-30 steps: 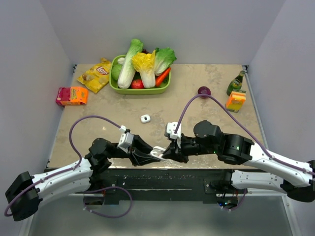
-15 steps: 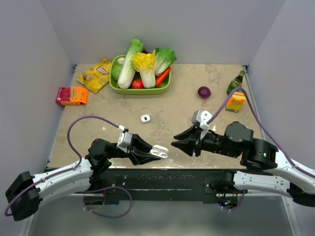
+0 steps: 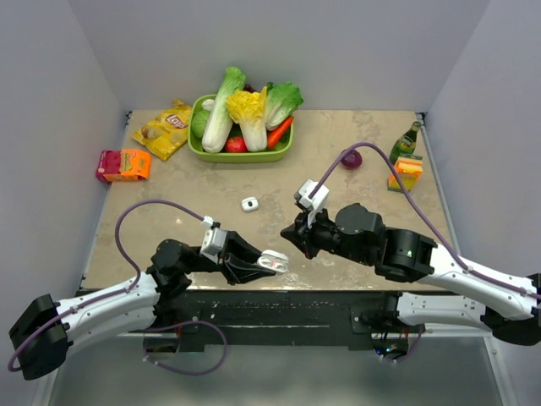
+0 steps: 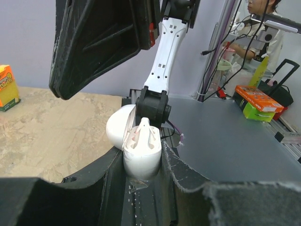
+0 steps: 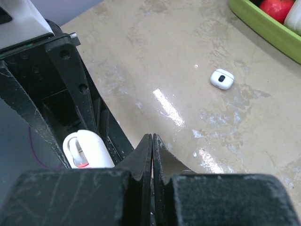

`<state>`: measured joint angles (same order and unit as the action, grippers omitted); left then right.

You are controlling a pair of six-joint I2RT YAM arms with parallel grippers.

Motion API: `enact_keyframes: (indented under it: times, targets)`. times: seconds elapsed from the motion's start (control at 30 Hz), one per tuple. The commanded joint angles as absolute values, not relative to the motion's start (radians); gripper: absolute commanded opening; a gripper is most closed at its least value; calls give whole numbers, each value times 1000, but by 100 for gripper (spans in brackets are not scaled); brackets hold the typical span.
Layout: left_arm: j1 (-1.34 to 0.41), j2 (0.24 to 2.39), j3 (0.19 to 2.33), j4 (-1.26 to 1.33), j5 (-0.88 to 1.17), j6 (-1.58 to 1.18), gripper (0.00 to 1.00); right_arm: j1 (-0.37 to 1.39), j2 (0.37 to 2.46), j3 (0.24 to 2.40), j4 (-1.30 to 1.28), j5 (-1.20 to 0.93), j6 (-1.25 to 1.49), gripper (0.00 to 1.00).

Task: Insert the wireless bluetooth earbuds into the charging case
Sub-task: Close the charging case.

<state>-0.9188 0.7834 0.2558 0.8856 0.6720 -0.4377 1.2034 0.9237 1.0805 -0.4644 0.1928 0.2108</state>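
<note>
Two claws meet at the near edge: the left gripper [image 3: 270, 263] clamps the open case [image 4: 141, 162] with one earbud [image 4: 143, 133] seated inside, the right gripper [image 5: 151, 141] hangs pinched shut and empty just beside it, and a small closed white case lies farther out on the table [image 3: 380, 148].

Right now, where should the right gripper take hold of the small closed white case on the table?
Probably from straight above: the closed case lies flat on the table, low and rounded, so the right gripper, shut now, should open and pinch its narrower sides.
</note>
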Motion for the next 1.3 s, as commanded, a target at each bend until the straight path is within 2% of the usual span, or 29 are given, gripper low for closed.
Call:
enact_keyframes:
  times: [0.0,0.4,0.87,1.07,1.1,1.17,1.23,1.27]
  targets:
    - [-927,775,253,960,661,-443,0,1203,920,1091,-450,193,229,0]
    - [-927,767,250,956,632,-433,0,1203,992,1115,-496,26,195,0]
    - [-927,782,252,945,597,-433,0,1203,969,1097,-476,-40,186,0]
    - [-927,787,252,945,572,-434,0,1203,951,1081,-472,-2,195,0]
    - [-927,785,252,936,566,-433,0,1203,940,1077,-471,94,219,0]
    - [-927,787,252,925,537,-431,0,1203,908,1051,-472,255,274,9]
    - [-927,788,250,893,491,-430,0,1203,830,975,-424,485,342,24]
    - [-927,798,242,882,430,-431,0,1203,807,944,-404,532,353,28]
